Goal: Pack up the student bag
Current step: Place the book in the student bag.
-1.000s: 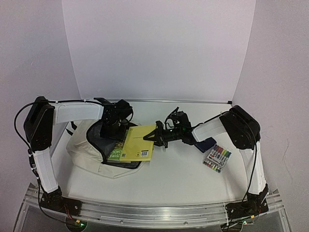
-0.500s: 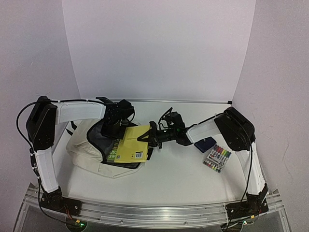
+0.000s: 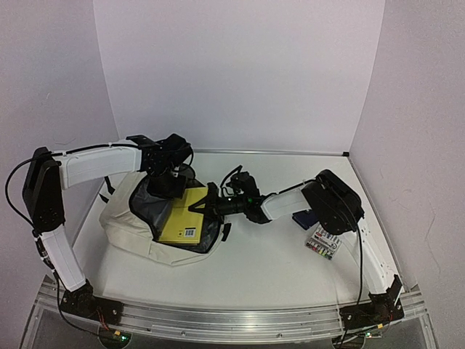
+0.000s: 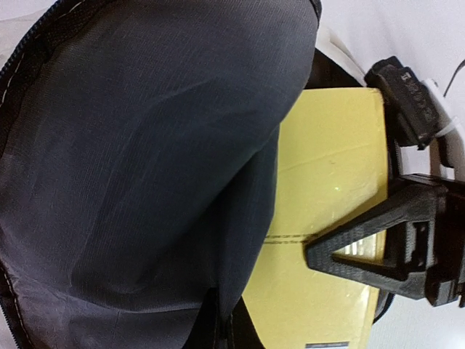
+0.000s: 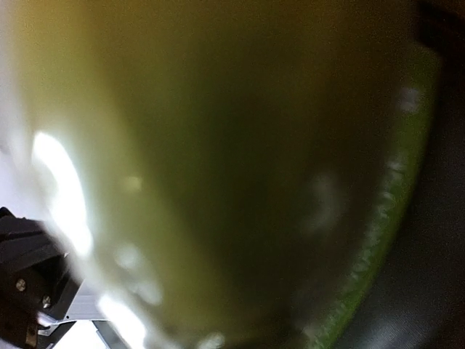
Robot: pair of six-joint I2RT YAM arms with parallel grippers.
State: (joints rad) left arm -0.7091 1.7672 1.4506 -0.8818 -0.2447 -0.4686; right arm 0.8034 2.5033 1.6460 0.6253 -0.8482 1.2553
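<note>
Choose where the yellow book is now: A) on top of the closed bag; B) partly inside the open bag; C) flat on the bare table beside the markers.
B: the yellow book lies in the open mouth of the student bag, its outer edge held by the right gripper.

In the right wrist view the yellow book (image 5: 218, 160) is filling the lens as a yellow-green blur, its print unreadable. In the left wrist view the student bag's (image 3: 127, 233) dark grey lining (image 4: 145, 167) is covering the book's left part. From above, the right arm (image 3: 330, 200) is hiding part of the navy pouch (image 3: 299, 217) and part of the marker pack (image 3: 325, 247), and the left gripper's (image 3: 166, 190) fingertips are merging into the dark lining.
</note>
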